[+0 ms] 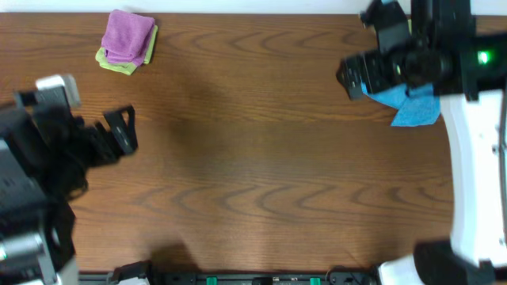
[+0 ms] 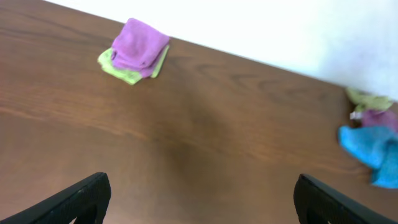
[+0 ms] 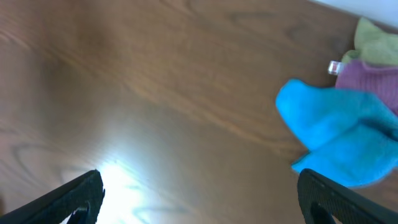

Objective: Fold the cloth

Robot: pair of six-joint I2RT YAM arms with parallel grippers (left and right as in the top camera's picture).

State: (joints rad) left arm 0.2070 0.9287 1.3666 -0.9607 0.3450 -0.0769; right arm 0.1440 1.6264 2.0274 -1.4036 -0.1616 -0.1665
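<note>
Left gripper (image 1: 125, 131) stands at far left, jaws apart and empty. Right gripper (image 3: 199, 198) is likewise spread and holds nothing. The cloth (image 3: 367, 81), purple with a white tag, lies ahead and to the right of it, partly under the blue cloth (image 3: 336, 127). Its long axis cannot be read. The right arm is much the nearer and is judged the one to reach.

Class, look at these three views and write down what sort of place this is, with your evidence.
Probably a robotics lab or test bench: a wood-grain table, a black left arm and right arm over it, and practice cloths laid out, a folded purple cloth and a blue cloth.
</note>
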